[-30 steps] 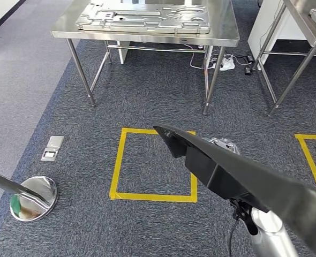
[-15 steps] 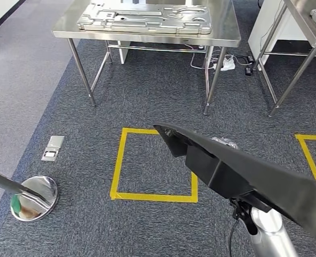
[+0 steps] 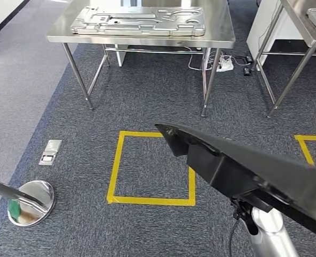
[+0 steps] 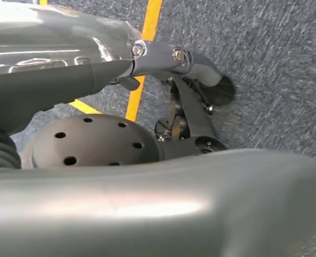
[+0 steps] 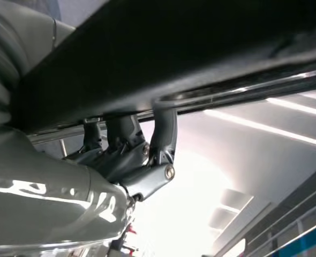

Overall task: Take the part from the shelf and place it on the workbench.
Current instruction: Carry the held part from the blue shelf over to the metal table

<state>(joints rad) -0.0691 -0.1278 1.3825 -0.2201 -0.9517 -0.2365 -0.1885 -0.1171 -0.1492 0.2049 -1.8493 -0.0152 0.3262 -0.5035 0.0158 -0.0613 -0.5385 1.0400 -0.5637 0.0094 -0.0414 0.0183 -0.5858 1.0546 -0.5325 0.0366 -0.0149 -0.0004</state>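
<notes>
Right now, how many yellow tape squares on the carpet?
2: one full yellow tape square ahead, before the steel workbench; a second yellow tape square at the right edge, mostly hidden behind the black part.

Dark grey carpet [image 3: 148, 101] w/ lighter grey strip along left. Yellow tape square [image 3: 150, 167] mid-floor, 2nd tape corner [image 3: 306, 145] at right edge. Steel table [image 3: 213, 29] at top w/ large metal panel [image 3: 138, 21] on it; 2nd steel table [image 3: 306, 32] top right. Cables + power strip [image 3: 226, 64] under tables. Floor socket plate [image 3: 50, 151] left, chrome stanchion base [image 3: 29, 202] lower left.
</notes>
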